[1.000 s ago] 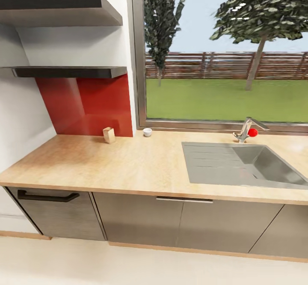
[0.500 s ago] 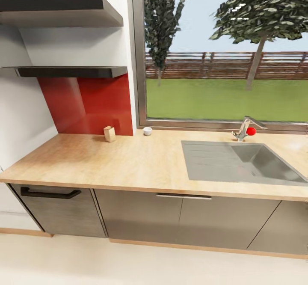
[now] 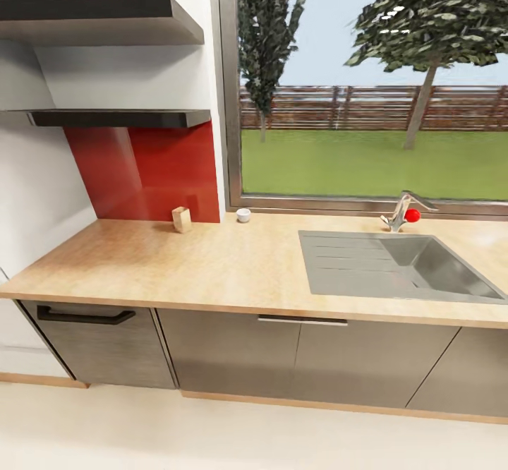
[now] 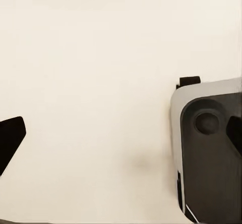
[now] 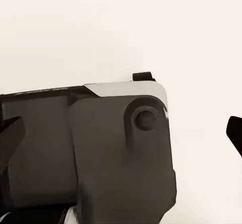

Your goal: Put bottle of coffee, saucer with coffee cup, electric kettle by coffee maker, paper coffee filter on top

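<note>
A small white cup [image 3: 243, 216] stands on the wooden countertop [image 3: 212, 265] by the window frame. To its left, against the red backsplash, sits a small tan box-like object [image 3: 181, 219]. Two dark wall shelves [image 3: 116, 118] hang above the counter's left end, seen from below, so their tops are hidden. In the left wrist view, my left gripper [image 4: 121, 138] is open over the pale floor, its black fingertips [image 4: 10, 138] at the frame's edges. My right gripper [image 5: 123, 133] is open too, above a dark part of the robot's base [image 5: 101, 148].
A grey sink [image 3: 395, 265] with a faucet [image 3: 402, 210] and a red knob is set in the counter's right half. A wide window runs behind it. Grey cabinet doors [image 3: 233, 357] and a handled drawer front [image 3: 85, 315] lie under the counter.
The whole head view has shifted a little, so the camera has moved. The cup, the tan object and the sink keep their places on the counter.
</note>
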### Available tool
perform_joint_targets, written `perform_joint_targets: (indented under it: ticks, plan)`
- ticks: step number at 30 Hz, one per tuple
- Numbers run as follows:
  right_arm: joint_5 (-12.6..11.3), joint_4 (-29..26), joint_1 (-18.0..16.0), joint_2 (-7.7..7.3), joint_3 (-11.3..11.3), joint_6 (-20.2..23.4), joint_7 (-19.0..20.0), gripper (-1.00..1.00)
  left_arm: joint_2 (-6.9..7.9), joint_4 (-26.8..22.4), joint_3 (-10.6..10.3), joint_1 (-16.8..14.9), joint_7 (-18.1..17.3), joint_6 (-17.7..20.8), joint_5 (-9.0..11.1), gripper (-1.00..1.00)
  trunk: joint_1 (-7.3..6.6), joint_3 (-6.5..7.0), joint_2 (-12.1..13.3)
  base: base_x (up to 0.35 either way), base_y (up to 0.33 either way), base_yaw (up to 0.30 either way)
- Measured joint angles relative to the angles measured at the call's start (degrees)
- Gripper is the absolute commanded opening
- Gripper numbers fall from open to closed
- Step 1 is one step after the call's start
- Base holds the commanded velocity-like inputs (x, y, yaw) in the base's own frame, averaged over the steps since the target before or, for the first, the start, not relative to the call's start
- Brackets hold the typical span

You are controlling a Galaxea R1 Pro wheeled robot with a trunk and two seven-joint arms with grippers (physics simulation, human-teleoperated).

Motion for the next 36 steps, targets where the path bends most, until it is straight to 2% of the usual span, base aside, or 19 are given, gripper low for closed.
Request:
perform_joint_targets:
  ticks: [2, 3, 4, 5, 6, 10, 13, 14, 19, 20, 23, 24, 25, 26, 30, 31, 33, 36]
  plan:
    - [0.0, 0.0, 0.0, 0.01, 0.0, 0.0, 0.0, 1.00, 0.22, -2.2, 0.1, 0.0, 0.0, 0.0, 0.0, 1.00, 0.00, 0.00, 0.0, 0.000, 0.000, 0.000]
    - [0.0, 0.0, 0.0, 0.01, 0.0, 0.0, 0.0, 1.00, 0.38, -4.9, 0.1, 0.0, -0.1, -0.1, 0.0, 1.00, 0.00, 0.01, 0.0, 0.000, 0.000, 0.000]
    - [0.0, 0.0, 0.0, 0.02, 0.0, 0.0, 0.0, 1.00, 0.47, -8.1, 0.1, 0.0, -0.1, -0.1, 0.0, 1.00, 0.00, 0.01, 0.0, 0.000, 0.000, 0.000]
    - [0.0, 0.0, 0.0, -0.01, 0.0, 0.0, 0.0, 1.00, 0.26, -14.0, 0.2, 0.0, -0.2, -0.1, 0.0, 1.00, 0.00, 0.00, 0.0, 0.000, 0.000, 0.000]
    - [0.0, 0.0, 0.0, -0.02, 0.0, 0.0, 0.0, 1.00, 0.14, -16.3, 0.2, 0.0, -0.2, -0.1, 0.0, 1.00, 0.00, 0.00, 0.0, 0.000, 0.000, 0.000]
    - [0.0, 0.0, 0.0, -0.05, 0.0, -0.1, -0.1, 1.00, -0.08, -20.3, 0.1, 0.0, -0.2, -1.3, 0.1, 1.00, 0.00, 0.00, 0.0, 0.000, 0.000, 0.000]
    - [0.0, 0.0, 0.0, -0.05, 0.0, -0.1, -0.1, 1.00, -0.27, -22.7, 0.1, 0.0, -0.3, -5.8, 0.1, 1.00, 0.00, 0.00, 0.0, 0.000, 0.000, 0.000]
    - [0.0, 0.0, 0.0, -0.04, 0.0, -0.1, -0.1, 1.00, -0.95, -23.9, 0.0, 0.0, -0.3, -7.6, 0.1, 1.00, 0.00, 0.00, 0.0, 0.000, 0.000, 0.000]
    - [0.0, 0.0, 0.0, -0.06, 0.0, -0.1, -0.1, 1.00, -2.58, -28.6, -0.3, 0.0, -0.4, -8.8, 0.1, 1.00, 0.00, 0.00, 0.0, 0.000, 0.000, 0.000]
    - [0.0, 0.0, 0.0, -0.05, 0.0, -0.1, -0.1, 1.00, -3.26, -31.4, -1.4, 0.0, -0.5, -8.8, 0.1, 1.00, 0.00, 0.00, 0.0, 0.000, 0.000, 0.000]
    - [0.0, 0.0, 0.0, -0.06, 0.0, -0.1, -0.1, 1.00, -3.73, -34.8, -3.6, 0.0, -0.5, -8.8, 0.1, 1.00, 0.00, 0.00, 0.0, 0.000, 0.000, 0.000]
    - [0.0, 0.0, 0.0, -0.06, 0.0, -0.1, -0.1, 1.00, -3.98, -39.1, -6.4, 0.0, -0.5, -8.5, 0.1, 1.00, 0.00, 0.01, 0.0, 0.000, 0.000, 0.000]
    - [0.0, -0.1, 0.0, -0.05, 0.0, -0.1, -0.1, 1.00, -4.90, -42.2, -7.2, -0.3, -0.4, -8.4, 0.1, 1.00, 0.00, 0.01, 0.0, 0.000, 0.000, 0.000]
    - [0.0, -0.1, 0.0, -0.05, 0.0, -0.1, -0.1, 1.00, -5.26, -43.1, -7.3, -0.7, -0.4, -8.3, 0.2, 1.00, 0.00, 0.00, 0.0, 0.000, 0.000, 0.000]
    - [0.0, 0.0, 0.0, -0.07, 0.0, -0.1, -0.1, 1.00, -8.46, -44.9, -7.4, -8.0, -0.3, -7.2, 0.3, 1.00, 0.00, 0.01, 0.0, 0.000, 0.000, 0.000]
    - [0.0, 0.0, 0.0, -0.07, 0.0, -0.2, -0.1, 1.00, -9.99, -45.2, -7.4, -10.4, -0.4, -4.9, 0.2, 1.00, 0.00, 0.02, 0.0, 0.000, 0.000, 0.000]
    - [0.0, 0.0, 0.0, -0.07, 0.0, -0.2, -0.1, 1.00, -10.85, -45.6, -7.5, -12.5, -0.4, -2.7, 0.2, 1.00, 0.00, 0.00, 0.0, 0.000, 0.000, 0.000]
    - [0.0, 0.0, 0.0, -0.07, 0.0, -0.2, -0.1, 1.00, -11.25, -46.7, -7.5, -14.4, -0.5, -0.4, 0.4, 1.00, 0.00, 0.00, 0.0, 0.000, 0.000, 0.000]
